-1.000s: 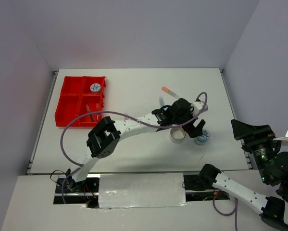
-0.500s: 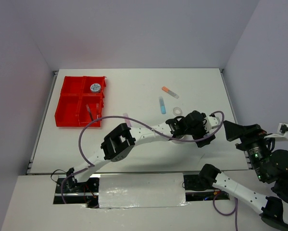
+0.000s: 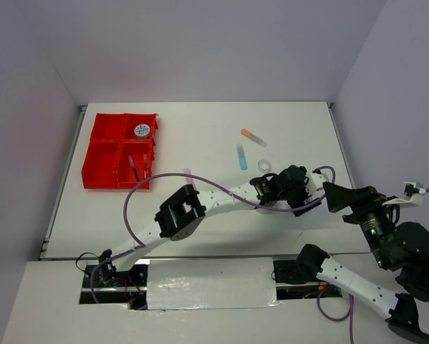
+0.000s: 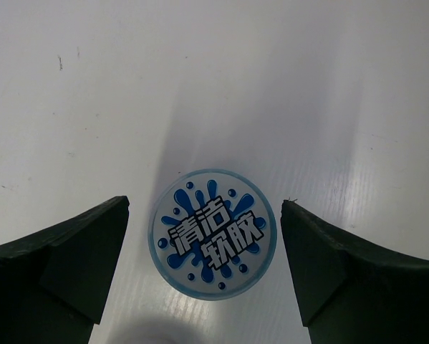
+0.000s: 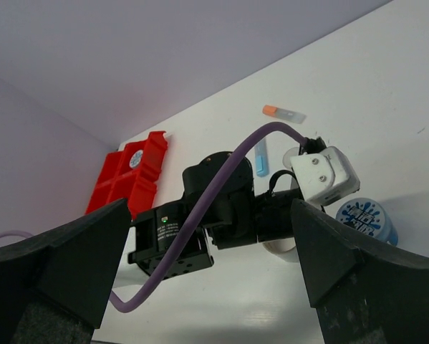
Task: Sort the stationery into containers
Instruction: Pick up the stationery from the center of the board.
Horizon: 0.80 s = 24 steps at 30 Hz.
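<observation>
Left fingers [image 4: 71, 265], spread and empty, flank tub [image 4: 213, 233] at its 9 and 3 o'clock; round, no long axis. Right fingers [image 5: 64, 265], also spread, hang farther off.

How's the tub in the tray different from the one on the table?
The tray tub is in the tray's far-right compartment; the table tub is on the table. The table tub sits between the left gripper's open fingers; the tray tub has no gripper near. Both are round, blue-lidded.
</observation>
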Motion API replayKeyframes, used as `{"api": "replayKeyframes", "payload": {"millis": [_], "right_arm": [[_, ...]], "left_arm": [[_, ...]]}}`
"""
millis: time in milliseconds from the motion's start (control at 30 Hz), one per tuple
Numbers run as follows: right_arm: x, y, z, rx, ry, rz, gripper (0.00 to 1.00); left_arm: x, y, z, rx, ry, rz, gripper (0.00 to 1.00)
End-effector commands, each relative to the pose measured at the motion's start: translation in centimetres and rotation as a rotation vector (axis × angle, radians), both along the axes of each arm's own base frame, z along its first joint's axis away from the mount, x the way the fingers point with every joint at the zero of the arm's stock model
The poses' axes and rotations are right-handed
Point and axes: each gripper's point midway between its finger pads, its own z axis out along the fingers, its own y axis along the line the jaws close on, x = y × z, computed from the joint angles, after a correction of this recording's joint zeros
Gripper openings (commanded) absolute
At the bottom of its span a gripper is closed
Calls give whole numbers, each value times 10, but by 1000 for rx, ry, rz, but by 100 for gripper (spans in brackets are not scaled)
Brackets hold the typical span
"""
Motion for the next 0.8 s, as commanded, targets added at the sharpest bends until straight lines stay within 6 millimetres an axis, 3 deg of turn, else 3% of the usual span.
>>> {"api": "replayKeyframes", "payload": {"millis": [0,67,133,167,200,233,333,367,467,533,567,633,667,700,767], "right_arm": [[3,8,5,8,-27,18,100],[3,10,5,6,-26,26,100],[3,8,5,8,-26,23,100],[2,8,5,9,-29,23,100],[3,8,5,11,-32,25,100],[2,7,6,16,-36,25,100],[1,6,8,20,-41,24,100],[1,7,8,18,-40,26,100],[3,9,6,8,-39,26,100],[4,12,7,12,-45,34,100],[5,16,10,15,-56,49,100],[6,20,9,5,-59,58,100],[7,22,11,7,-65,64,100],[8,24,9,2,-62,72,100],[10,28,9,-9,-59,75,100]], "left_arm": [[5,-8,2,-23,-40,3,99],[4,-10,1,-19,-31,-4,98],[2,-9,-4,-15,-19,-9,89],[1,-8,-7,-11,-12,-9,71],[0,-8,-3,-21,-16,-11,60],[2,-7,-3,-20,-15,-6,39],[3,-4,8,-25,-16,13,5],[2,-3,24,-45,-16,17,0],[2,4,76,-143,-55,27,0],[16,15,109,-221,-49,97,0],[23,22,142,-296,-44,134,0],[57,45,179,-374,-33,212,0],[66,60,211,-436,-10,251,0],[101,88,226,-462,-28,364,0],[128,130,259,-503,-52,505,0]]}}
